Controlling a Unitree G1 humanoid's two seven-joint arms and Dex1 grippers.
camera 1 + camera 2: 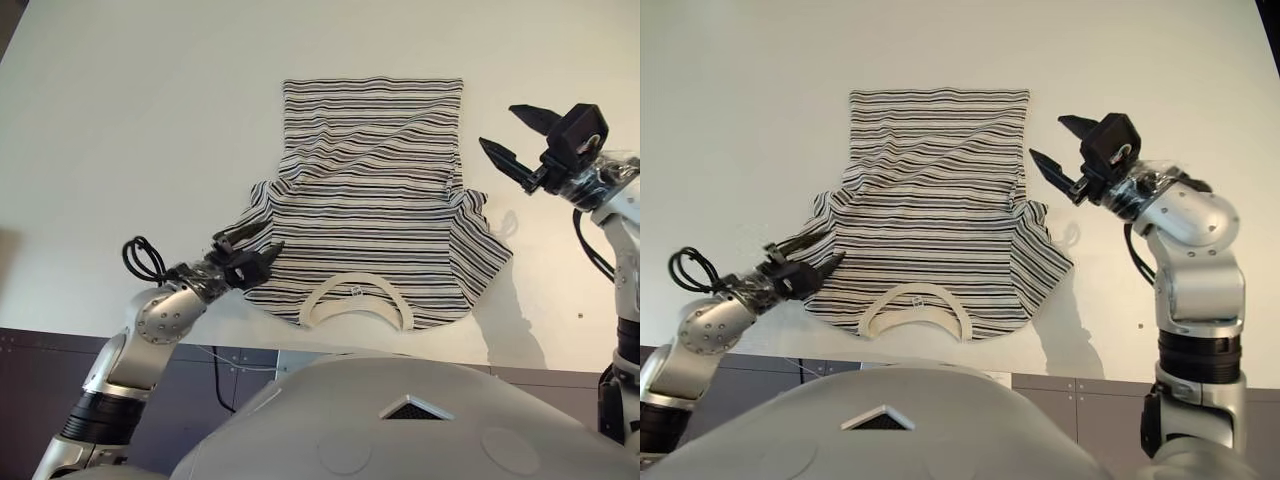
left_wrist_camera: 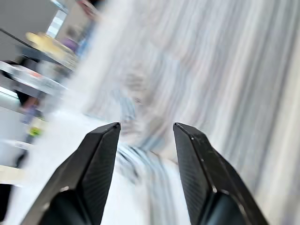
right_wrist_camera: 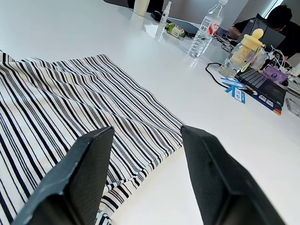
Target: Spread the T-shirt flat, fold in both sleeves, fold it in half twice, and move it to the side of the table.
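Observation:
A black-and-white striped T-shirt [image 1: 365, 200] lies on the white table [image 1: 130, 130], its cream collar [image 1: 355, 300] toward me and its hem at the far side. The body is wrinkled and both sleeves are spread outward. My left gripper [image 1: 262, 250] is low at the edge of the left sleeve [image 1: 262, 200], fingers apart [image 2: 146, 125] with the striped cloth just beyond the tips. My right gripper [image 1: 500, 127] hangs open above the table just right of the shirt's right edge, beyond the right sleeve [image 1: 480, 250]. The right wrist view looks past its fingers [image 3: 89, 178] onto the shirt's hem [image 3: 70, 103].
The table's near edge [image 1: 100, 335] runs just below the collar. Bare white tabletop surrounds the shirt on the left, right and far side. In the right wrist view, bottles [image 3: 204, 35], a baby bottle [image 3: 241, 54] and a box [image 3: 262, 91] stand on the far part of the table.

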